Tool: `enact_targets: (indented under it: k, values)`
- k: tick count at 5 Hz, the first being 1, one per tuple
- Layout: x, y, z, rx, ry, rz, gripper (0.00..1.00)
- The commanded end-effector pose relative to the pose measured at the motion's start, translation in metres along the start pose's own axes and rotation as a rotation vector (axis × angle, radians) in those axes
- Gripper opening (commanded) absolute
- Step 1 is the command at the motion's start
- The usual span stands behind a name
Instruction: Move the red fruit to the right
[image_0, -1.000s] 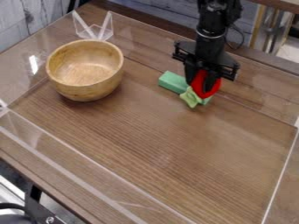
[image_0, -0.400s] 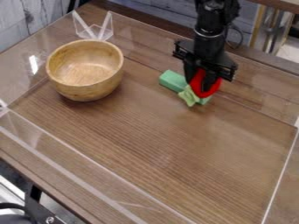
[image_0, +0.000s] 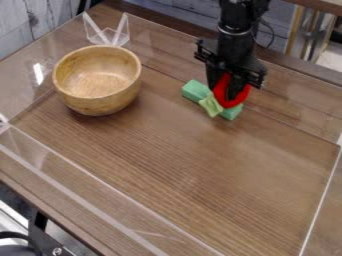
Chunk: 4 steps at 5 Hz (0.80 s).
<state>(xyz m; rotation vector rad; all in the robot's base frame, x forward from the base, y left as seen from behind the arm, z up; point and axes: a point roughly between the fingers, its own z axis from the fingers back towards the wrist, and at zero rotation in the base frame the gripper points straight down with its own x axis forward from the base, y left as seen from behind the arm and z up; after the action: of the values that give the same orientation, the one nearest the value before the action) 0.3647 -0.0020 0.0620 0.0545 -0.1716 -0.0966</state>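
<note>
A: The red fruit (image_0: 233, 96), where is it right now?

B: Between my fingers. My end effector (image_0: 233, 97) points straight down and is clamped on the red fruit, which sits just above the bench (image_0: 201, 180), at the right end of the green block (image_0: 202, 93). A pale green piece (image_0: 223, 112) shows right under it; I take it for the leafy stem.

A: Is it clear of the block?

B: I can't tell from this angle whether it touches. They look very close.

A: So how would you do the carry well?

B: Keep the grip firm and get a bit more height first, so the leaf piece doesn't drag the block along. Then travel sideways to the open wood on the right, level and unhurried. The wooden bowl (image_0: 98, 78) is well apart on the other side, so it's no worry.
</note>
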Motion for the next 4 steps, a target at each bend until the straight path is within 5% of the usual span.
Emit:
enact_targets:
  k: [1, 2, 4]
  values:
    - [0.021, 0.005, 0.041, 0.010, -0.118, -0.011, 0.00]
    - [0.020, 0.003, 0.043, 0.010, -0.120, -0.031, 0.00]
    - [0.014, 0.007, 0.025, 0.058, -0.092, 0.134, 0.00]
